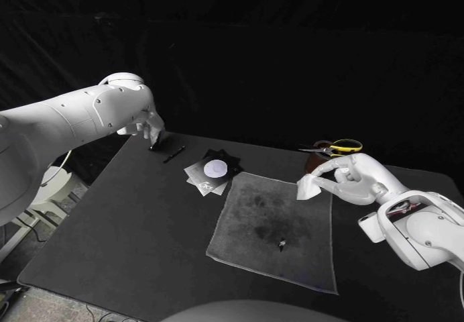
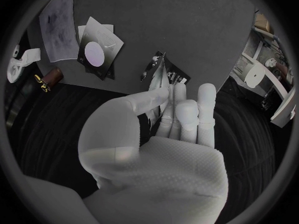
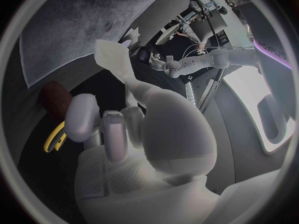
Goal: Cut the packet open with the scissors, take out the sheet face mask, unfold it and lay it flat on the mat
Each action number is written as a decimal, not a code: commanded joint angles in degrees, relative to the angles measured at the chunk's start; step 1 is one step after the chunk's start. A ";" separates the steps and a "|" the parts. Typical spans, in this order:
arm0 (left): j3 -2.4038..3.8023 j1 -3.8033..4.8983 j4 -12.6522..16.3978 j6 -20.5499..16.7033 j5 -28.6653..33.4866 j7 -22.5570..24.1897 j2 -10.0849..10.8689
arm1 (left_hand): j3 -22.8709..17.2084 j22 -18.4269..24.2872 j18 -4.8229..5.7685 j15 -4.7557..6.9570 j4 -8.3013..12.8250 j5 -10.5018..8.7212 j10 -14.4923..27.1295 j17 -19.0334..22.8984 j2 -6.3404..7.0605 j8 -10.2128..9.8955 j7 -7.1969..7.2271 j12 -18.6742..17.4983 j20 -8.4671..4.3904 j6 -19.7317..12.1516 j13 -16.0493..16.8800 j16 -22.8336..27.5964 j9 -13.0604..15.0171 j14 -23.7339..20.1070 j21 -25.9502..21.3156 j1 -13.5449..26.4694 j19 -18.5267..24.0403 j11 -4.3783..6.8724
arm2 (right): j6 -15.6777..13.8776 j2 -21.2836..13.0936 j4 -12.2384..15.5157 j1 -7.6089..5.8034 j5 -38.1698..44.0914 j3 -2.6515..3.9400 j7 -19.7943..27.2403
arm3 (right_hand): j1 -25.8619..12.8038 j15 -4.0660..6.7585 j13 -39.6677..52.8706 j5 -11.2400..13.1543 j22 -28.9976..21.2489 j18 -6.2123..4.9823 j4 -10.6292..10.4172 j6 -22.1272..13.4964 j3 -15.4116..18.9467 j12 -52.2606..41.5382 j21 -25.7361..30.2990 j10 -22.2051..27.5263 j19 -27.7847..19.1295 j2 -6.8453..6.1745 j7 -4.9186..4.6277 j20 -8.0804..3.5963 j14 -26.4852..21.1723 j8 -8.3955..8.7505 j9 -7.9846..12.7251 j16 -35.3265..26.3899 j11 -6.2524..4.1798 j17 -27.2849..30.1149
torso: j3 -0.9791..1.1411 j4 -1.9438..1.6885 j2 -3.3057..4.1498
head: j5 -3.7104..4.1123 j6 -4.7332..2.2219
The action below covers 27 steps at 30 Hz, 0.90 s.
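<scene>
Head view: the left hand (image 1: 147, 131) is way over at the far left corner of the table (image 1: 116, 221), pinching the dark packet (image 1: 162, 147) low over the surface. The right hand (image 1: 346, 180) hovers at the mat's (image 1: 275, 228) right edge, clamped on the sheet mask (image 1: 311, 190), which is a small white folded wad. The scissors (image 1: 338, 146) lie just behind that hand, and a stack of spare packets (image 1: 212, 171) sits off the mat's far left corner.

Left wrist view: thumb and fingers (image 2: 187, 104) are closed on the packet's (image 2: 162, 77) silvery edge. I can't tell if its lower end touches the table.

Right wrist view: the mask (image 3: 115, 59) sticks up out of the closed fingers, folded over on itself, with the mat (image 3: 81, 25) beyond it and a yellow scissor handle (image 3: 55, 139) beside the hand.

So I'd say cutting and pulling out are done, and unfolding is the step in hand. My take: drop the empty packet well away from the mat, then bring the left hand across to grab a free corner of the mask — one hand alone won't open wet sheet. Pull the layers apart slowly, since it looks thin and clingy and could tear or stick back together. Then lower one edge onto the mat first and drape the rest down, not drop it in a bunch.
</scene>
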<state>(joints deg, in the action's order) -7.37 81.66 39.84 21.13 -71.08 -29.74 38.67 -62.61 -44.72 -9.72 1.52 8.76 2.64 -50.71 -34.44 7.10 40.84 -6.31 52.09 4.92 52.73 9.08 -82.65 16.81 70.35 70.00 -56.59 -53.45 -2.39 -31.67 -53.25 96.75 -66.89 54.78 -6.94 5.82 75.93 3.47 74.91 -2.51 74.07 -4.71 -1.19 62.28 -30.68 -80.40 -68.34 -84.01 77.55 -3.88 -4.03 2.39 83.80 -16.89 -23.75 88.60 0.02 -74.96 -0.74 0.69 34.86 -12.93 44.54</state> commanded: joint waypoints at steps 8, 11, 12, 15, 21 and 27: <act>-0.02 -2.42 -2.65 3.75 6.58 1.81 -3.33 | 0.96 0.66 -0.27 -0.42 -1.42 0.30 -0.38 0.16 0.00 -0.38 0.74 -0.17 0.22 0.15 -0.71 0.38 10.06 0.56 -0.74 0.20 0.08 -0.09 | 0.62 0.37 -0.10 0.02 -0.03 0.03 -0.16 | 0.14 0.36 8.69 -0.28 0.09 -0.56 0.01 0.23 -0.26 0.23 0.34 -2.27 -0.18 0.44 -0.05 0.11 5.58 -0.64 -1.35 0.21 -0.36 -12.27 | 0.03 0.11 0.04 | 0.25 0.03; -0.02 -3.12 -3.86 3.90 8.45 1.91 -4.17 | 2.91 1.33 -0.24 -0.68 -3.41 0.28 -0.45 -0.24 0.32 -0.83 0.64 -0.39 0.52 -1.37 -1.25 0.22 10.71 0.73 -1.76 0.94 0.17 -0.27 | 0.61 0.43 -0.12 0.02 -0.04 0.03 -0.19 | 0.03 0.34 8.69 -0.28 0.08 -0.57 0.05 0.12 -0.35 0.26 0.41 -2.26 -0.22 0.44 -0.06 0.13 5.56 -0.75 -1.43 0.18 -0.34 -12.20 | 0.09 -0.03 0.03 | 0.39 0.01; -0.02 -3.24 -4.10 3.95 8.87 1.93 -4.33 | 3.57 1.45 -0.23 -0.74 -3.65 0.26 -0.50 -0.57 0.67 -0.87 0.61 -0.40 0.58 -1.74 -1.35 0.13 10.92 0.85 -1.97 1.03 0.12 -0.31 | 0.61 0.44 -0.12 0.02 -0.05 0.03 -0.20 | 0.03 0.34 8.69 -0.28 0.08 -0.57 0.05 0.12 -0.35 0.26 0.41 -2.26 -0.22 0.44 -0.06 0.13 5.56 -0.75 -1.43 0.18 -0.34 -12.20 | 0.08 -0.08 0.02 | 0.44 0.03; -0.01 -3.64 -5.00 3.69 10.29 2.15 -4.90 | 5.78 2.05 -0.22 -0.91 -4.82 0.27 -0.57 -0.65 1.57 -0.69 0.83 -0.56 0.79 -2.61 -1.76 0.00 11.74 0.83 -2.82 1.36 0.04 -0.44 | 0.63 0.49 -0.16 0.02 -0.07 0.03 -0.22 | 0.03 0.34 8.69 -0.28 0.08 -0.57 0.05 0.12 -0.35 0.26 0.41 -2.26 -0.22 0.44 -0.06 0.13 5.56 -0.75 -1.43 0.18 -0.34 -12.20 | 0.01 -0.06 -0.01 | 0.52 0.10; 0.00 -4.04 -6.71 0.68 12.67 2.77 -5.82 | 12.26 3.07 -0.17 -1.63 -10.68 0.17 -0.23 -3.78 4.98 -2.10 -0.53 -0.65 1.33 -6.87 -2.45 -0.77 12.16 1.68 -4.41 3.91 -0.70 -1.25 | 0.67 0.66 -0.22 0.03 -0.12 0.03 -0.22 | -0.01 0.34 8.62 -0.28 0.01 -0.59 0.06 0.08 -0.37 0.37 0.52 -2.22 -0.29 0.44 -0.07 0.13 5.54 -0.78 -1.45 0.14 -0.34 -12.11 | 0.05 -0.08 -0.05 | 0.40 0.10; 0.01 -4.18 -7.12 -1.79 14.24 3.29 -6.02 | 20.47 3.75 -0.12 -2.20 -17.27 0.27 -0.05 -4.15 7.48 -2.25 -1.51 0.12 1.74 -10.24 -2.78 -1.07 11.90 1.63 -5.38 2.33 -1.77 -1.72 | 0.75 0.68 -0.21 0.05 -0.14 0.03 -0.26 | -0.01 0.34 8.62 -0.28 0.01 -0.59 0.06 0.08 -0.37 0.37 0.52 -2.22 -0.29 0.44 -0.07 0.13 5.54 -0.78 -1.45 0.14 -0.34 -12.11 | 0.03 -0.15 -0.05 | 0.45 0.08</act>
<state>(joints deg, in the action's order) -7.38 77.46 32.79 21.87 -59.42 -27.62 32.80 -43.26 -41.08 -9.66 -0.11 -7.79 2.67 -50.76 -38.54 14.28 38.71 -7.63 51.93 6.79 42.96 6.32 -83.47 28.78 71.99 64.79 -54.11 -54.89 -3.96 -31.46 -52.61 96.55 -66.86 54.71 -6.94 5.62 75.76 3.47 74.94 -2.65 74.07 -4.67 -1.18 61.85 -30.66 -80.31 -68.11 -84.00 77.55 -4.05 -4.04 2.39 83.80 -17.48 -23.76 88.54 0.02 -74.90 -0.70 0.59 34.80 -12.54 44.63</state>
